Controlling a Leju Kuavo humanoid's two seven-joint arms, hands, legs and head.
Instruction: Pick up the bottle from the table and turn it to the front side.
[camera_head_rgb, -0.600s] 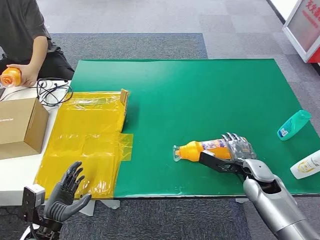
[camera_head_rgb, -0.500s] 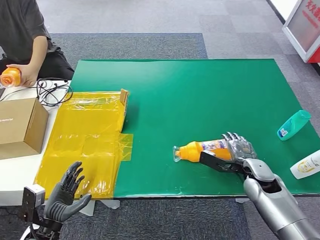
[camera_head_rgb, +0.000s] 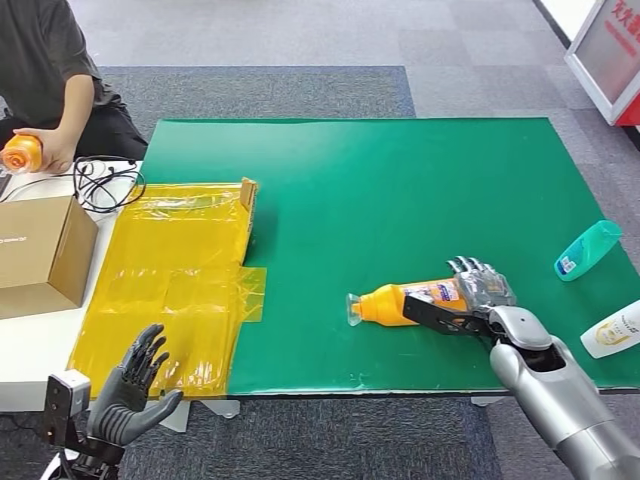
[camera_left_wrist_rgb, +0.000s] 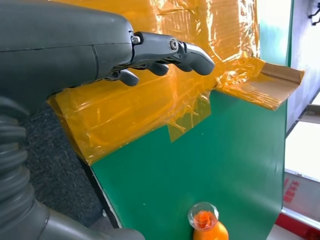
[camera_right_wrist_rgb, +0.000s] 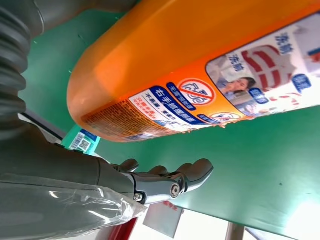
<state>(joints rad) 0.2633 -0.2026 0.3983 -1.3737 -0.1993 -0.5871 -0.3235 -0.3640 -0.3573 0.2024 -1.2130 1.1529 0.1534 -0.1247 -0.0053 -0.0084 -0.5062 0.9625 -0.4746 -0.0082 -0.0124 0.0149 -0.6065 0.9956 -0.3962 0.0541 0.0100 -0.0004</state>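
Observation:
An orange bottle (camera_head_rgb: 404, 298) with a clear cap and a printed label lies on its side on the green mat (camera_head_rgb: 392, 190), cap pointing left. My right hand (camera_head_rgb: 472, 300) cups its base end, with the thumb stretched along the near side and the fingers (camera_head_rgb: 475, 275) over the far side. In the right wrist view the bottle (camera_right_wrist_rgb: 196, 65) is very close, and a strip of mat shows between it and the fingers (camera_right_wrist_rgb: 170, 180). My left hand (camera_head_rgb: 132, 385) hangs below the table's near left corner, fingers spread and empty. The left wrist view catches the bottle's cap (camera_left_wrist_rgb: 205, 225).
A teal bottle (camera_head_rgb: 587, 250) and a white bottle (camera_head_rgb: 611, 330) lie at the mat's right edge. Yellow film (camera_head_rgb: 173, 290) covers the table's left part, beside a cardboard box (camera_head_rgb: 41, 255) and cables (camera_head_rgb: 106, 180). A person at the far left holds an orange object (camera_head_rgb: 21, 153).
My right hand and forearm have shifted slightly to the right along the bottle. The bottle has barely moved. The left hand is still.

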